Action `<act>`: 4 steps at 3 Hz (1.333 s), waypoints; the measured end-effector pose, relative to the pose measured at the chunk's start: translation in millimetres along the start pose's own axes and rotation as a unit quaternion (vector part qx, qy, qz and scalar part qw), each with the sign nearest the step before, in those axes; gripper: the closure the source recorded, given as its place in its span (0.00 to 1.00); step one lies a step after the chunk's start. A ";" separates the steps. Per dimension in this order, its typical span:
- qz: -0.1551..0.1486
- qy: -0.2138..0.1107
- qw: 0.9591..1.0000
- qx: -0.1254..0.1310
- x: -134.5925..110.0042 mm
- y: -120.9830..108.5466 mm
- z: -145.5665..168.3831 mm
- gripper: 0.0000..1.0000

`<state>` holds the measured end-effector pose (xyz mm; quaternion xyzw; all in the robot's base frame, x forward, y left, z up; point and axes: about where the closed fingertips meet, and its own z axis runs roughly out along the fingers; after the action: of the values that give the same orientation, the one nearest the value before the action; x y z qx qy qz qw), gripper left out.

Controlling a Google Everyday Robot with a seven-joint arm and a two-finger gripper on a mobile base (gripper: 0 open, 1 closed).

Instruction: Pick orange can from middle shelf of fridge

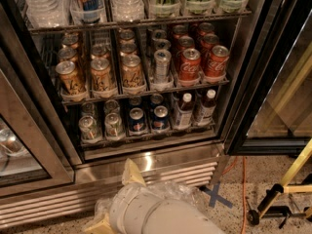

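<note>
Clearly, the middle shelf (146,92) of the fridge (146,160) carries clear trays (161,86) set in lanes. An orange can (101,76) stands upright at the front rail, in the second of three such lanes at left. Next come one lane of silver cans (162,65) and two of red cans (202,62). The room before the rail is open. The gripper (112,196) hangs low before the grille (48,206), well below the cans, its fingers (132,172) spread apart and holding nothing. The open door (258,82) stands at right.
</note>
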<state>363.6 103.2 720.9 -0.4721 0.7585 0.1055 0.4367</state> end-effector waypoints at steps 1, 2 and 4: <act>-0.010 0.005 1.000 0.017 -4.8 -4.2 -0.4 0.00; -0.020 0.008 0.999 0.037 -12.2 -9.6 -0.2 0.00; -0.020 0.013 0.999 0.032 -8.5 -5.0 0.1 0.00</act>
<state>369.1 105.9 728.6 -0.4738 0.7577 0.0662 0.4439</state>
